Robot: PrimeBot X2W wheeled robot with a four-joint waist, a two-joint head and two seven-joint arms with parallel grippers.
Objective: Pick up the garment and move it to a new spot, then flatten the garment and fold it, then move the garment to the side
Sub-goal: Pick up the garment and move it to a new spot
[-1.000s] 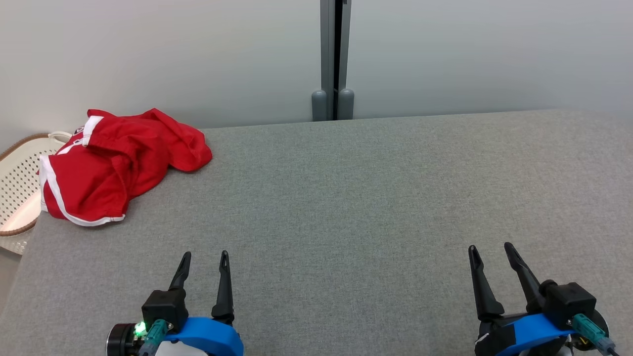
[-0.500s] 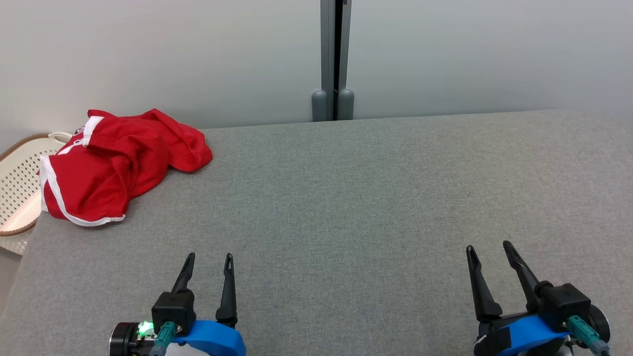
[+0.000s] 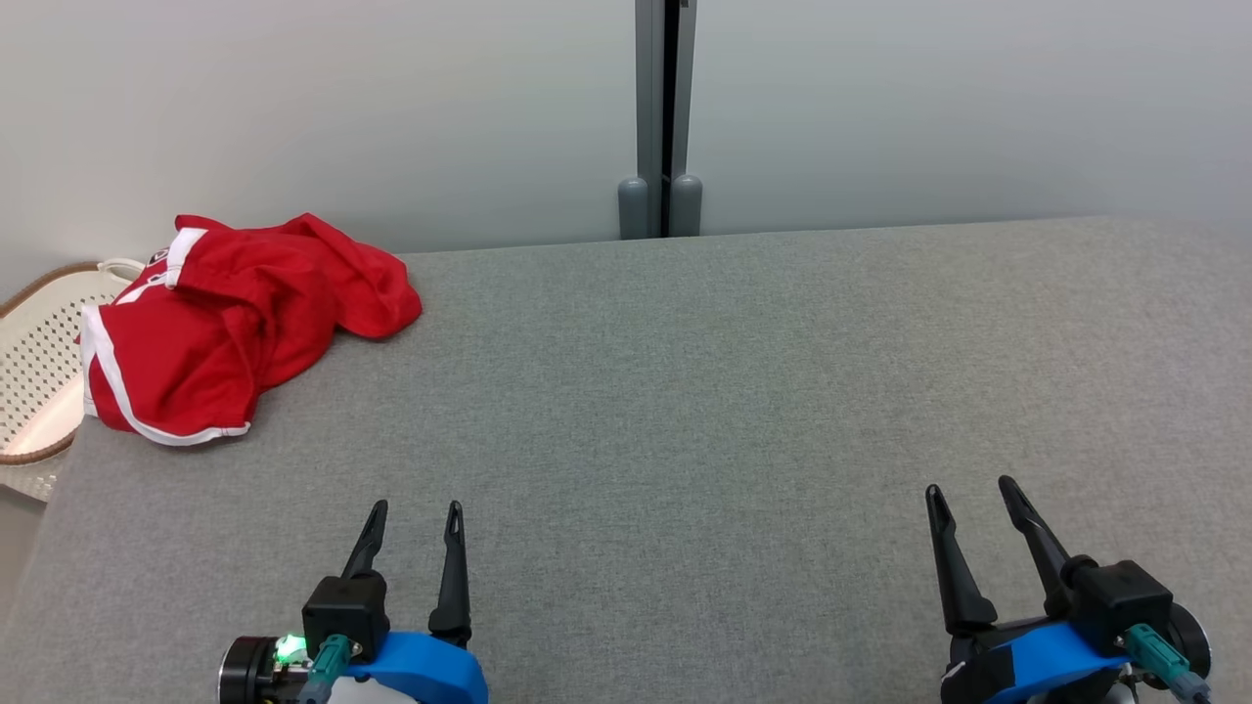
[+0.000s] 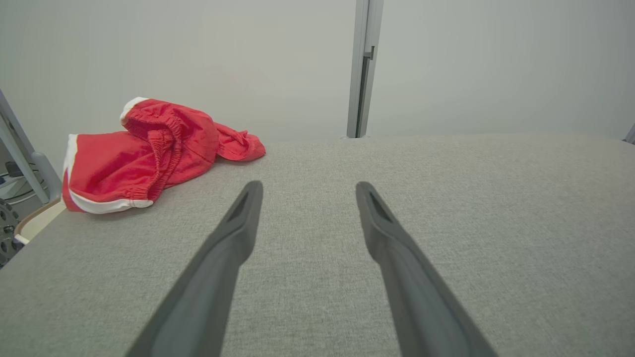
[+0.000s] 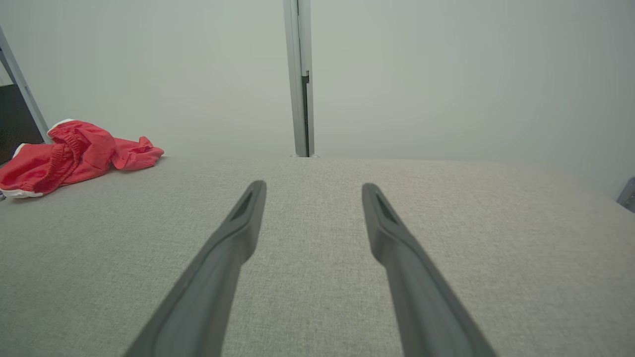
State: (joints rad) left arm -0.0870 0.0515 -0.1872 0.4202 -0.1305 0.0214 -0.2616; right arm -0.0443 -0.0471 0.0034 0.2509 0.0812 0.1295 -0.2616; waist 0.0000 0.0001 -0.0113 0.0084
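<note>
Garment is lying crumpled at the far left corner of the worktop. It's red shorts-type fabric with white trim along the hem, and a gathered elastic waistband is showing in the left wrist view. Its left side is reaching the worktop's left edge, right next to a white perforated basket with a brown rim that is sitting beside and below the worktop. A small dark mark is showing next to the white band at the top of the garment, too small to read, so I cannot tell if it's a logo or a label. Left gripper is hovering over the near left of the worktop, jaws released and holding nothing, fingers pointing toward the far wall. It is well apart from the garment, which is sitting ahead and to its left. Right gripper is hovering over the near right, likewise spread wide and empty, with bare grey fabric showing between its fingers in the right wrist view. A green light is glowing on the left wrist next to a blue collar. Behind the worktop a grey post is splitting the pale wall panels, lining up roughly between the two grippers.
</note>
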